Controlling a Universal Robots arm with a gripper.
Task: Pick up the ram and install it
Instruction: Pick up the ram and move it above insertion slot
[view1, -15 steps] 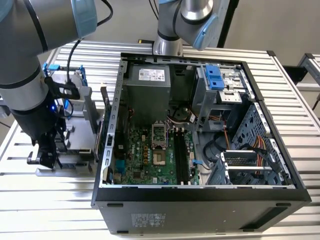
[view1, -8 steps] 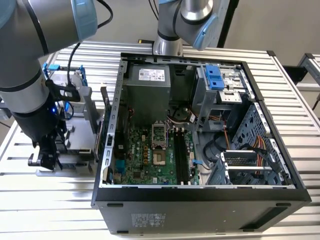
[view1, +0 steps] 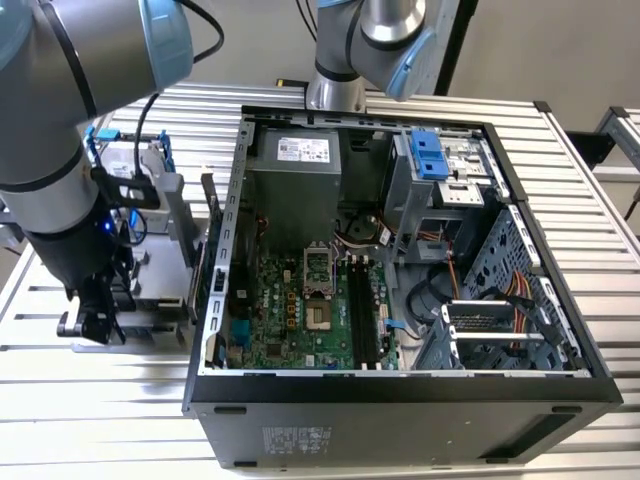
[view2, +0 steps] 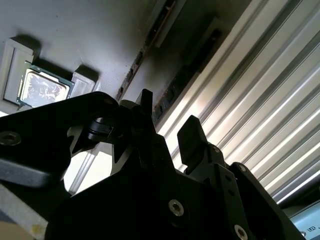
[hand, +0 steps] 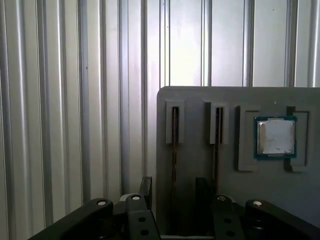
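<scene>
Ribbed alu table (view1: 90, 420), open PC case (view1: 400, 388) on it. Arm low by the case, ext. view's left. Gripper (hand: 174, 181) fingers apart, either side of ram (hand: 174, 142), which sits edge-up in a grey holder (hand: 195, 102) slot.

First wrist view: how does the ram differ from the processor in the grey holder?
The ram stands on edge in a narrow slot, showing a dark edge; the processor lies flat in a square recess, silver face up. The ram looks long, the processor square. Both sit in the grey holder.
</scene>
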